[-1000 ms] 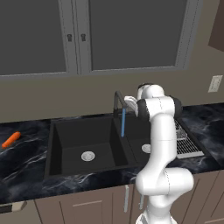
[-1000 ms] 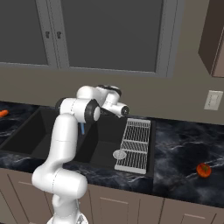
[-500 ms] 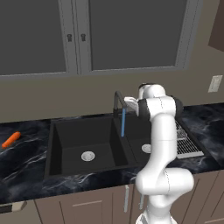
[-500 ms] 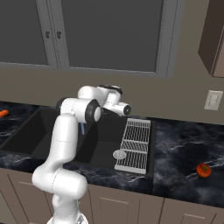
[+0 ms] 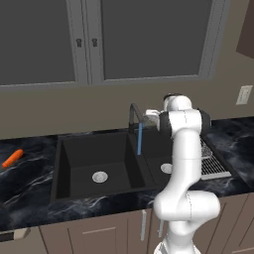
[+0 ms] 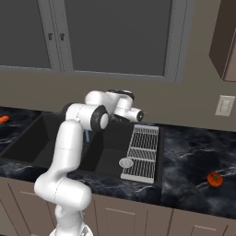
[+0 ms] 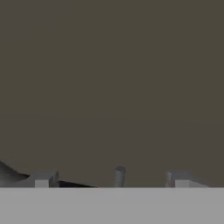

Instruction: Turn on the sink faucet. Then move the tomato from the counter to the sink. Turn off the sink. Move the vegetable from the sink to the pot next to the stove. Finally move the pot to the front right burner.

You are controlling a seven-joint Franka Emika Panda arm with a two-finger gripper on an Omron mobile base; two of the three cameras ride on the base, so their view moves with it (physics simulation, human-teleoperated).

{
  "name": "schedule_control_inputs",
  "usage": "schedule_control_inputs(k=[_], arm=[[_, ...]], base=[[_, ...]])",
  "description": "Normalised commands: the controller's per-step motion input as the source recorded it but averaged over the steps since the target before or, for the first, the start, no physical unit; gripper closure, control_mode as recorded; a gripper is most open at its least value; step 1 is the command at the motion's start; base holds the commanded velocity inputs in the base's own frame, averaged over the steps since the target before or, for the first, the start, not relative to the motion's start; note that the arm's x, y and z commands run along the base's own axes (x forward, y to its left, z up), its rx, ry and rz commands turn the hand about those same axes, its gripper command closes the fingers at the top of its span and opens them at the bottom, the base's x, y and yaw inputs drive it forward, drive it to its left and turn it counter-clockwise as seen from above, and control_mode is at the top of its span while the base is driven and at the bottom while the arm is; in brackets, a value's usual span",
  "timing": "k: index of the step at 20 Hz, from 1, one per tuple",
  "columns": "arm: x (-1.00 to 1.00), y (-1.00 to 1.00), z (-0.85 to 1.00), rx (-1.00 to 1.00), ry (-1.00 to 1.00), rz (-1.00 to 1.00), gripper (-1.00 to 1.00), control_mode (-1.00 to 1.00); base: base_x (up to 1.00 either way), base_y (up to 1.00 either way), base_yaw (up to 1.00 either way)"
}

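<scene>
Water running from the sink faucet (image 5: 134, 114) into the sink (image 5: 74, 168), gripper (image 7: 111, 179) spread wide and empty beside it, tomato (image 6: 214, 179) waiting near the counter's (image 6: 193, 175) right front edge.

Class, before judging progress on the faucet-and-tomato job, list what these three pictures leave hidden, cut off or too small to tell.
- Gripper, right base view: too small to tell how the jaws stand.
- Sink faucet, left base view: its spout end is partly hidden by the gripper.
- Right basin of the sink, left base view: largely blocked by the arm.
- Hand view: a small grey post is cut off at the bottom; unidentifiable.
</scene>
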Motion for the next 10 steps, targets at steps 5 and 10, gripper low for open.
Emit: schedule_control_inputs(k=[5, 10], arm=[[-0.24, -0.28, 0.19, -0.04, -0.13, 0.03, -1.00, -1.00], [-0.59, -0.03, 0.34, -0.06, -0.14, 0.00, -1.00, -1.00]], base=[[0.00, 0.00, 0.00], [0.00, 0.00, 0.00]])
